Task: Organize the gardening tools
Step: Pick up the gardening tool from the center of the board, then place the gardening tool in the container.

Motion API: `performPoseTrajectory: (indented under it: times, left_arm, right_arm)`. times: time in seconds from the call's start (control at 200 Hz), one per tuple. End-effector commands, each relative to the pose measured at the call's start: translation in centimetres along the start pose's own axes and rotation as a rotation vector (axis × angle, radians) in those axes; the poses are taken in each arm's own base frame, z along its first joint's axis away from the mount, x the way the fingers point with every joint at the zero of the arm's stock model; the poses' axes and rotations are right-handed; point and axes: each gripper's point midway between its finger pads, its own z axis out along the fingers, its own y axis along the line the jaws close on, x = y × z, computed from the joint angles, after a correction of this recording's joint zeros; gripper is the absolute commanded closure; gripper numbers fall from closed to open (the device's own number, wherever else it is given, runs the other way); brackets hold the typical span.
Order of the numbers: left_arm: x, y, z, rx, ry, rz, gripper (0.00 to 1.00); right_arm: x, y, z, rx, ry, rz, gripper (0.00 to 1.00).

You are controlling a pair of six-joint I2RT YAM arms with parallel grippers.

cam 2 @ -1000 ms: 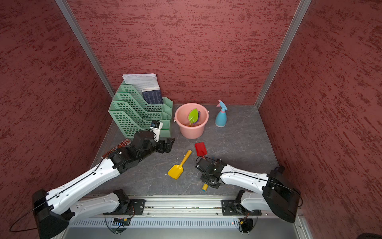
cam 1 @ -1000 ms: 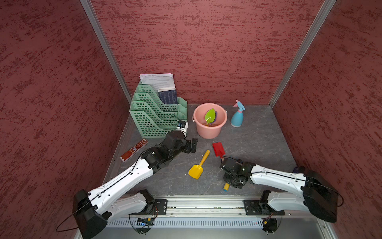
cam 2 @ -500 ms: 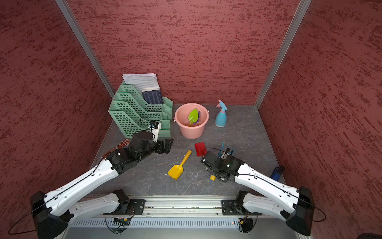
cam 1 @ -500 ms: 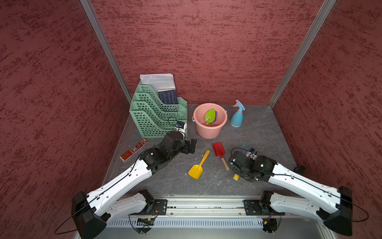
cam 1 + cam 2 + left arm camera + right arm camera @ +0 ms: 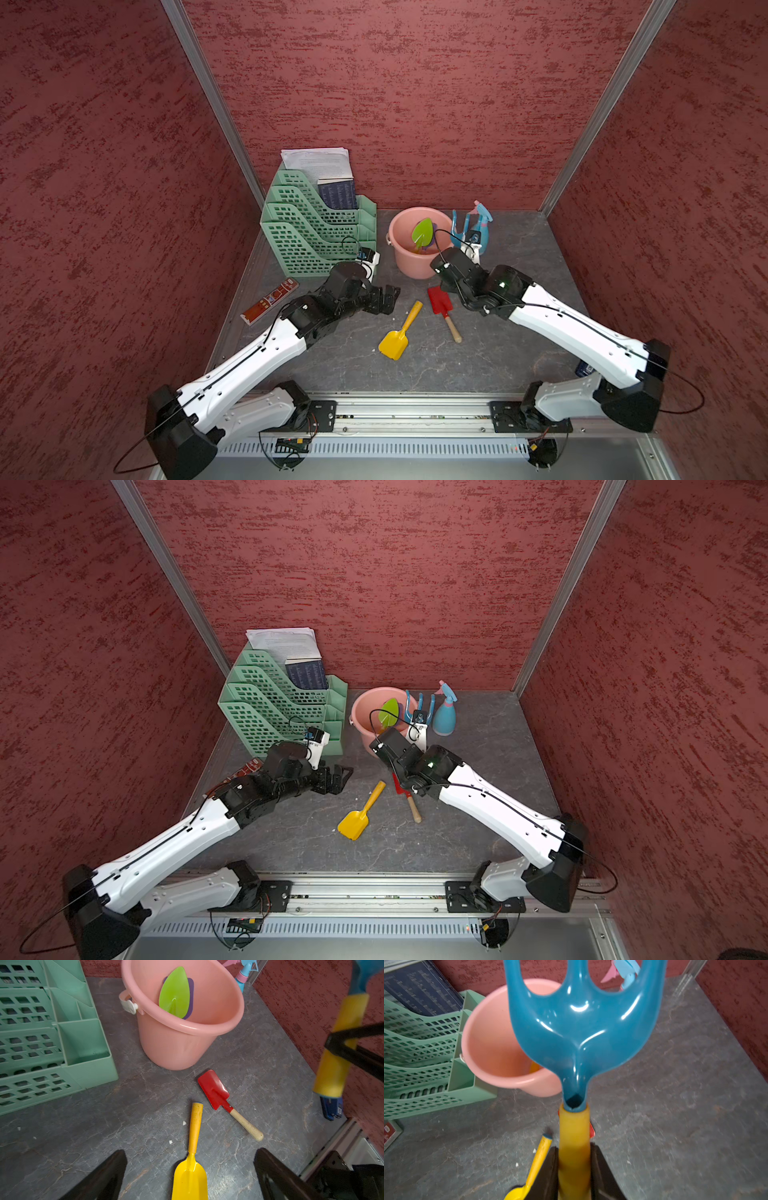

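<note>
One red spade (image 5: 437,300) near pink bucket (image 5: 405,266)

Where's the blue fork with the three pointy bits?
The blue fork is up off the table, held by its yellow handle in the right hand. In the top views its prongs sit by the pink bucket rim, next to the spray bottle.

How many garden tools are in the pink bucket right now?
2: the green leaf trowel and the purple scoop right behind it, both leaning inside the pink bucket. Others could be hidden deeper.
</note>
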Motion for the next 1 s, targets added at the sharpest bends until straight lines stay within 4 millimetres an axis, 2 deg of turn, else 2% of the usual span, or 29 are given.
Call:
performPoseTrajectory:
  times: [0.0, 0.02, 0.04, 0.105, 0.265, 0.46, 0.591, 0.776, 0.996]
  left_arm:
    - [1.2, -1.1, 0.2, 0.093, 0.060, -0.001, 0.00]
    - [1.2, -1.2, 0.2, 0.101, 0.061, -0.003, 0.00]
    - [1.3, -1.2, 0.2, 0.106, 0.064, -0.007, 0.00]
    - [1.4, -1.2, 0.2, 0.128, 0.066, -0.018, 0.00]
    - [1.8, -0.6, 0.3, 0.145, 0.066, -0.056, 0.00]
    - [2.1, -0.2, 0.1, 0.167, 0.073, -0.077, 0.00]
    - [2.5, 0.1, 0.1, 0.172, 0.086, -0.094, 0.00]
    - [2.6, 0.6, -0.3, 0.165, 0.082, -0.106, 0.00]
    - [2.7, 0.9, -0.4, 0.155, 0.081, -0.118, 0.00]
  right_arm:
    - [-6.1, 2.3, 0.8, -0.068, -0.172, -0.037, 1.00]
    - [-6.9, 2.5, 0.8, -0.084, -0.188, -0.033, 1.00]
    - [-6.9, 3.0, 1.9, -0.085, -0.185, -0.046, 1.00]
    - [-8.2, 3.9, 3.2, -0.109, -0.219, -0.047, 1.00]
    - [-11.1, 6.0, 5.5, -0.161, -0.309, -0.063, 1.00]
    - [-12.5, 7.9, 9.2, -0.198, -0.346, -0.066, 1.00]
    - [-12.1, 9.1, 11.8, -0.209, -0.343, -0.089, 1.00]
    - [-9.8, 10.4, 15.3, -0.213, -0.292, -0.116, 1.00]
    - [-7.6, 10.2, 17.2, -0.212, -0.262, -0.084, 1.00]
